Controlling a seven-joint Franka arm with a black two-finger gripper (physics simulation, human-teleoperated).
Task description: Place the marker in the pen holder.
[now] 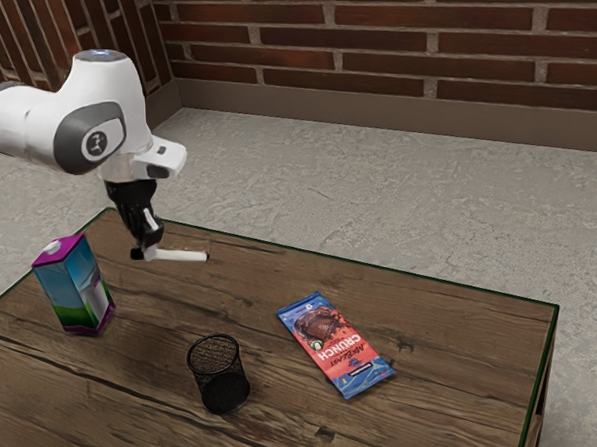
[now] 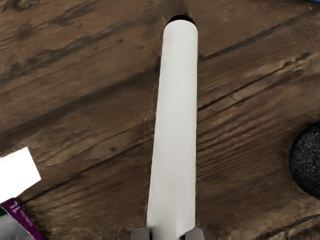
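Note:
My gripper (image 1: 146,253) is shut on the marker (image 1: 183,256) near one end, on the carton's side of the exterior view. The white marker lies roughly level and points toward the exterior view's right. In the wrist view the marker (image 2: 175,120) runs away from the gripper (image 2: 168,234), whose two fingertips touch it from both sides; its far end is black. The black mesh pen holder (image 1: 218,373) stands upright, apart from the marker, nearer the exterior camera. Part of the pen holder (image 2: 307,160) also appears at the wrist view's edge.
A blue, green and purple carton (image 1: 72,285) stands at the exterior view's left. A red and blue chocolate bar (image 1: 335,344) lies flat on the wooden table (image 1: 445,336), beyond the pen holder toward the exterior view's right.

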